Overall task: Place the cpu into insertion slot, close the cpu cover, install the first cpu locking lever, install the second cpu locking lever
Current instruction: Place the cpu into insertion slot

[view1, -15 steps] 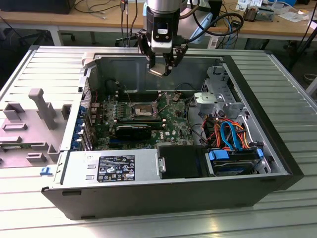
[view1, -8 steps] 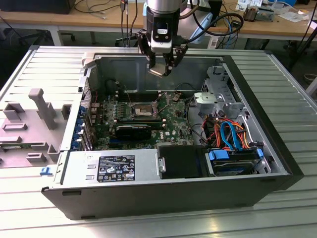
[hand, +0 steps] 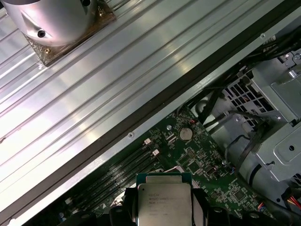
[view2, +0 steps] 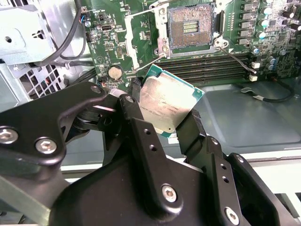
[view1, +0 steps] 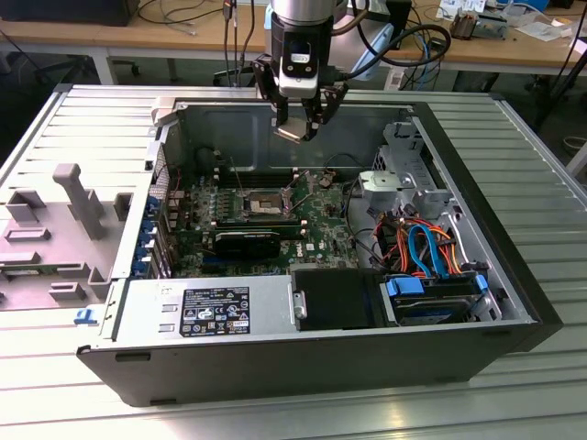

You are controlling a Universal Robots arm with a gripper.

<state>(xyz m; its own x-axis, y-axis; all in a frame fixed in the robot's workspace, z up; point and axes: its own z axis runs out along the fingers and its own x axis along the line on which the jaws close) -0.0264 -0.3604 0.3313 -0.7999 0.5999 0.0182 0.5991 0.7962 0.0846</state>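
One risk stands out: the gripper [view1: 298,129], closed on two opposite edges of the cpu [view2: 167,106], holds it tilted above the computer case [view1: 500,247], so a slip or a skewed descent could drop it onto the motherboard [view2: 117,42] or bend the fine contacts in the insertion slot [view2: 190,26]. In the exterior view the uncovered insertion slot lies at about seven o'clock from the cpu, well apart. The cpu is a flat square with a dull silver lid, faint print and a green rim.
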